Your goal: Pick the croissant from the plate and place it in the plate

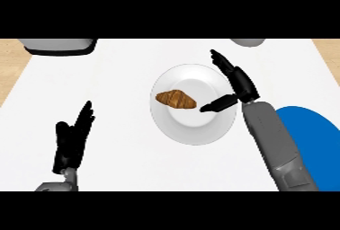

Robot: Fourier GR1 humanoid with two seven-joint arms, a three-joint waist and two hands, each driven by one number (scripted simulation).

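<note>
A brown croissant (176, 99) lies on the white plate (192, 130), a little left of its middle. My right hand (238, 80) hovers over the plate's right side, open, with fingers stretched toward the far edge and the thumb (218, 104) pointing left at the croissant, just short of touching it. A blue plate (312, 143) sits at the right edge, partly hidden behind my right forearm. My left hand (72, 139) rests open at the lower left, fingers up, well away from both plates.
A grey and black appliance (58, 46) stands at the far left corner. A grey rounded object (247, 42) peeks in at the far edge. The white counter (119, 81) is bordered by wooden strips left and right.
</note>
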